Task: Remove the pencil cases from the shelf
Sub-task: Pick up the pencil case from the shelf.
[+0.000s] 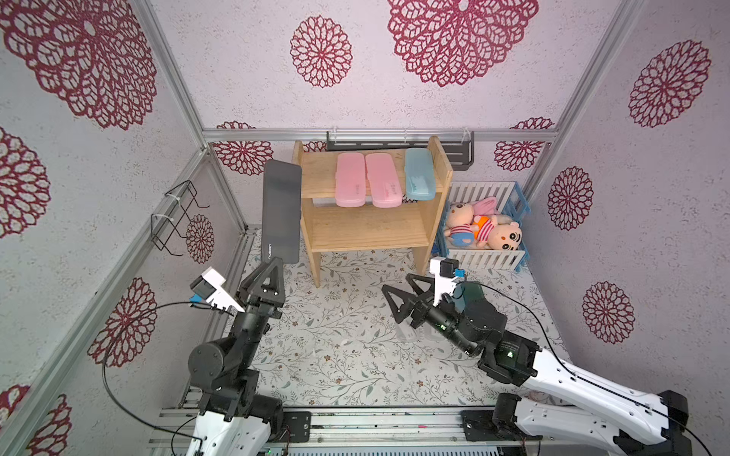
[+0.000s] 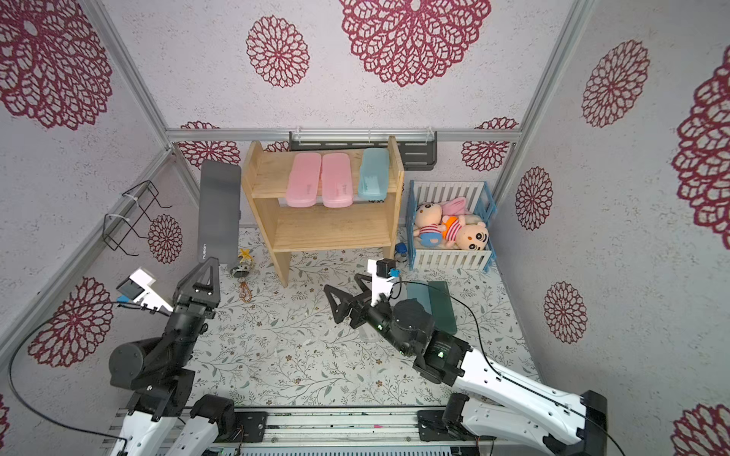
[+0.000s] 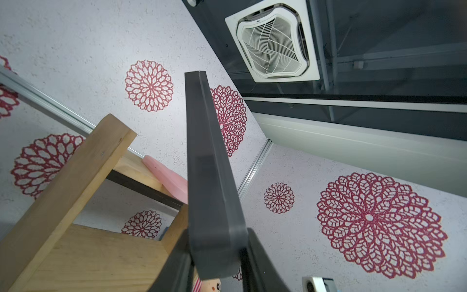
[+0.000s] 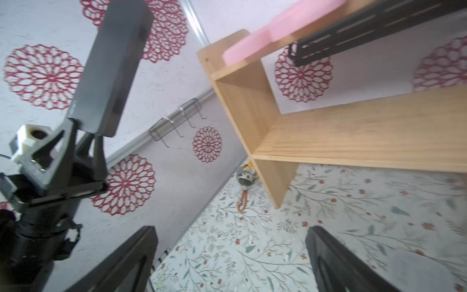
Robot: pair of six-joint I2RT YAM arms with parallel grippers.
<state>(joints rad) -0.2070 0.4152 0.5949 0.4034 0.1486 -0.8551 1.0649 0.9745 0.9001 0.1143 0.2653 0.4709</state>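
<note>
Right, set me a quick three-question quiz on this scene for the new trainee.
1. True or false: the left gripper is shut on the black pencil case, which stands upright beside the shelf.
2. How many pencil cases lie on the shelf's top tier? A) two B) three C) five
3. Fill in the missing word: the right gripper holds nothing and its fingers stand ____.

Key: 1 true; 2 B (two pink, one light blue); 3 open.
</note>
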